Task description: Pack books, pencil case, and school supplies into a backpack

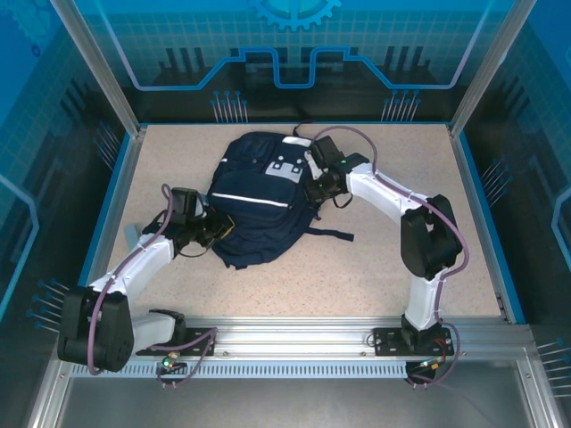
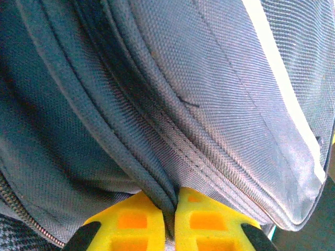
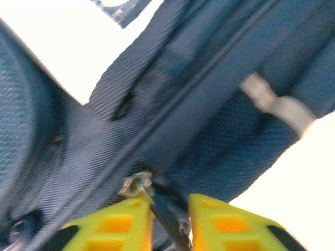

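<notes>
Speckled beige table (image 1: 375,267) sits inside a blue-lit enclosure with aluminium posts at its corners.

1. Position. The large navy-blue fabric backpack (image 1: 254,201) with thin white stripes lies flat near the middle of the table, toward the far edge. Its white-patched top points at the far right corner, and its dark straps stick out toward the right.

2. Left gripper (image 2: 172,209). The yellow fingers are pressed together on a raised fold of backpack fabric beside a seam. This is at the bag's near-left side.

3. Right gripper (image 3: 170,209). It sits at the bag's upper right side. The fingers stand slightly apart with the dark pull tab (image 3: 167,222) of the metal zip slider (image 3: 137,183) between them. Whether they clamp the tab cannot be determined.

4. Hazards.
- If the right fingers have no firm hold on the tab, a pull will likely slip off and the zip will stay where it is.
- The left pinch holds only a thin fold. A hard pull along the zip could drag the fabric free, and the whole bag would slide across the table.
- Loose fabric beside the slider may jam in the teeth.

5. Count. One backpack, one zip slider, one pull tab, two grippers.
</notes>
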